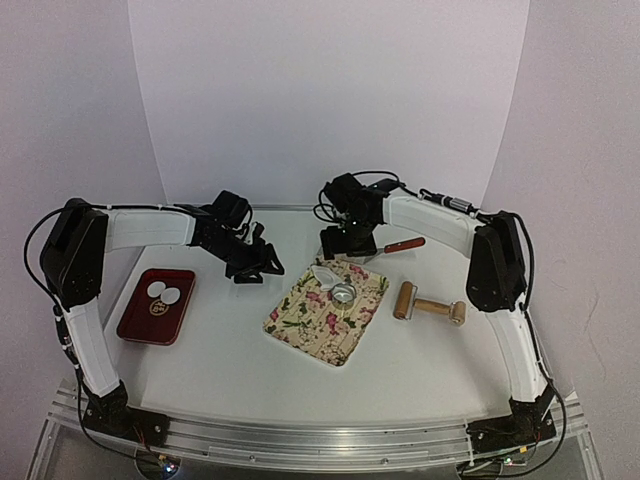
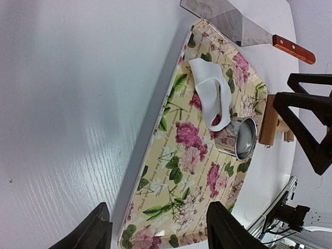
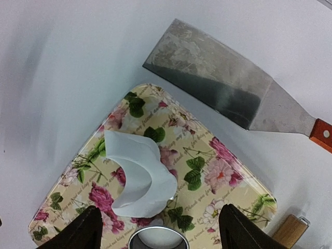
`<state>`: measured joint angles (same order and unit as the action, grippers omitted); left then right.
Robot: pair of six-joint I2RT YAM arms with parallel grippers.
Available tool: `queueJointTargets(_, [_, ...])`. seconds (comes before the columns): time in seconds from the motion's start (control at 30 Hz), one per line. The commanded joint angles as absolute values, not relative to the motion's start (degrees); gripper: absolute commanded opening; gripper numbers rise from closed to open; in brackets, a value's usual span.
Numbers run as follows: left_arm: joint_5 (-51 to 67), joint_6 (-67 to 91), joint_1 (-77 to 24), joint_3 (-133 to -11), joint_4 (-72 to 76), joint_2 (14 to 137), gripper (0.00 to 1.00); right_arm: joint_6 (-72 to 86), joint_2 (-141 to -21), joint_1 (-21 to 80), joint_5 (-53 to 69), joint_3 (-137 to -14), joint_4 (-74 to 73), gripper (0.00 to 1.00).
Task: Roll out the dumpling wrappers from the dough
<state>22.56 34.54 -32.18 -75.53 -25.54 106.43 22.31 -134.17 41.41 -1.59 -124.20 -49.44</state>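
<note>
Two dumpling wrappers [image 1: 164,292], thin white discs, lie in the red tray [image 1: 135,322] at the left. A curled scrap of white dough [image 3: 137,179] [image 1: 324,273] rests on the floral tray [image 1: 318,325] [image 2: 181,155]. Beside the scrap stands the metal ring cutter [image 3: 158,239] [image 2: 239,138]. My right gripper [image 3: 161,232] [image 1: 348,245] hovers open over the tray's far corner, its fingers either side of the cutter and apart from it. My left gripper [image 2: 162,234] [image 1: 255,265] is open with nothing in it, left of the floral tray.
A wooden rolling pin [image 1: 430,306] lies right of the floral tray. A steel spatula with a red-brown handle [image 1: 395,246] [image 3: 223,83] lies on the table just behind the tray, under the right arm. A white backdrop closes the far side.
</note>
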Motion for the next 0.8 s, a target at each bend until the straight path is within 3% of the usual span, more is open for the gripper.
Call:
queueJointTargets(0.0, [21.8,34.9,-32.0,-75.9,-25.4,104.2,0.62,23.3,-126.5,40.3,-1.6,-120.8,-51.5,0.77])
queueJointTargets(0.3, [22.2,34.9,-32.0,-75.6,-25.2,104.2,0.63,22.6,-126.0,39.0,6.7,-111.1,-51.6,0.64])
queueJointTargets(0.77, [22.4,34.0,-32.0,-76.1,-25.9,104.3,0.63,20.7,-131.2,39.0,7.9,-111.5,-51.9,0.44])
